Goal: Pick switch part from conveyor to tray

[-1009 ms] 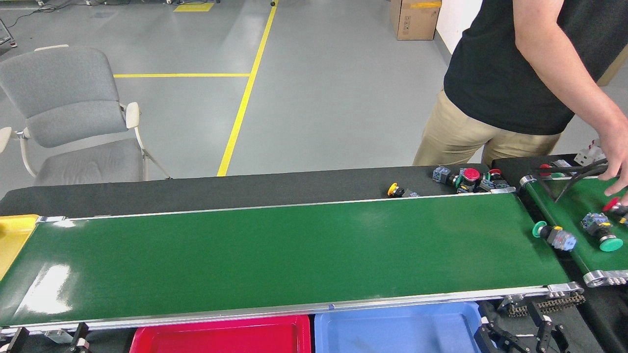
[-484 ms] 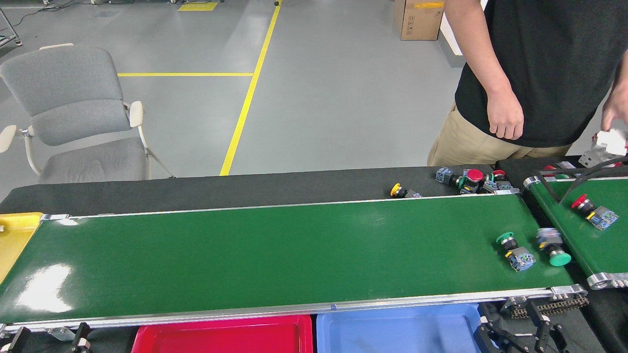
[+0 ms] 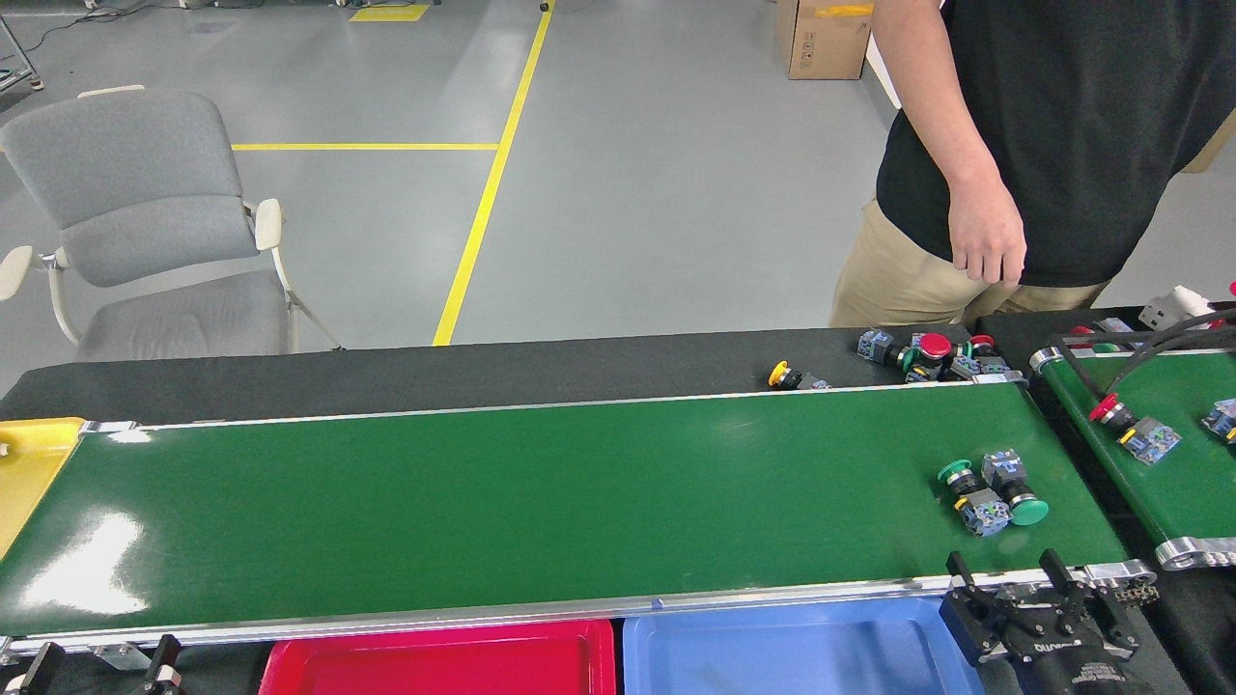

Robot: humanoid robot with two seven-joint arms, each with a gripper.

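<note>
Two green-capped switch parts lie side by side near the right end of the conveyor [image 3: 541,502]: one [image 3: 973,494] with its cap to the upper left, the other [image 3: 1014,487] with its cap to the lower right. My right gripper [image 3: 1007,571] stands open at the near rail, just below and slightly right of them, touching neither. Only the fingertips of my left gripper [image 3: 97,664] show at the bottom left corner, spread apart and empty. A blue tray [image 3: 782,652] and a red tray [image 3: 435,661] sit below the near rail, and a yellow tray [image 3: 29,463] at the belt's left end.
A narrower feeder belt [image 3: 1173,483] at the right carries a red-capped switch [image 3: 1135,430]. More switch parts [image 3: 927,352] are piled behind the far rail, plus a yellow-capped one [image 3: 787,376]. A person [image 3: 1024,145] stands behind the right end. A grey chair [image 3: 145,222] is at the far left.
The two green-capped switch parts dropped from the feeder belt and rode leftward on the conveyor. My right gripper moved to the near rail. The person's hand drew back from the feeder belt.
</note>
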